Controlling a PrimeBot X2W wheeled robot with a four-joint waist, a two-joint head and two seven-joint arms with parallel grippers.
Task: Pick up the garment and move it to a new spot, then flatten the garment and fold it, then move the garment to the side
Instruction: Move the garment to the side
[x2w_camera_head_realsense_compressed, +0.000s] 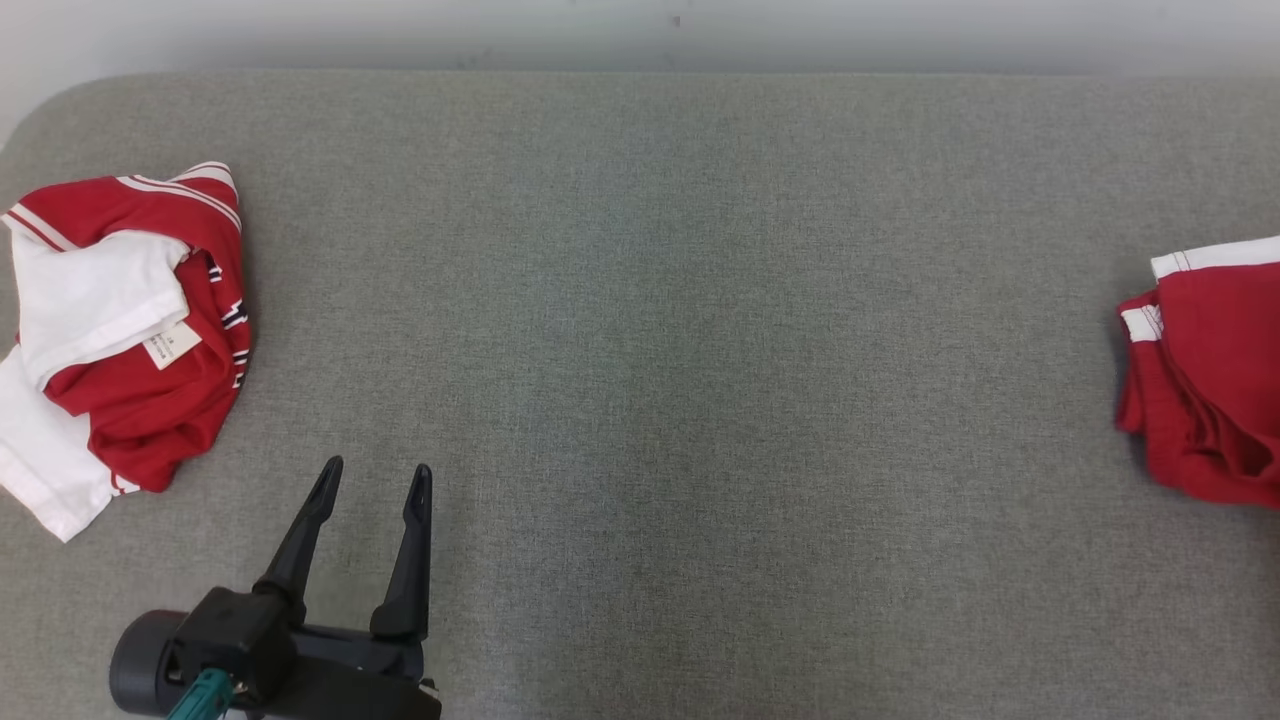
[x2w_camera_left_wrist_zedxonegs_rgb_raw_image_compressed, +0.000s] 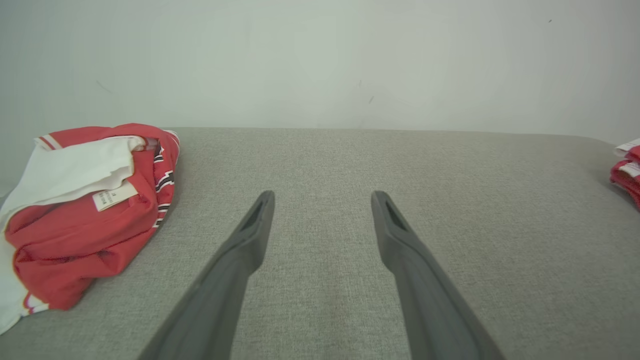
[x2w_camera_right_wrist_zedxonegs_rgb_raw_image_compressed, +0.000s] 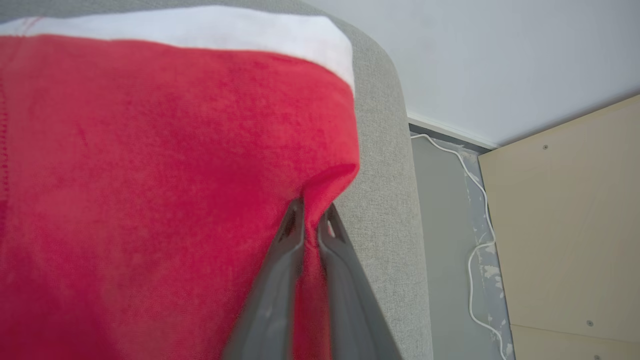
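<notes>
Grey pad (x2w_camera_head_realsense_compressed: 700, 300) stretches between left-edge shirt (x2w_camera_head_realsense_compressed: 130, 330) and right-edge garment (x2w_camera_head_realsense_compressed: 1215, 380).

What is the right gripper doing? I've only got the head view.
Observer: In the right wrist view, the right gripper is shut on a fold of the red garment.
Operator: Where on the garment?
Observer: At the side edge, a little below its white band, right beside the rounded end of the grey surface.
Operator: Anything past that end?
Observer: A white cable hangs there, next to a pale wooden panel.
</notes>
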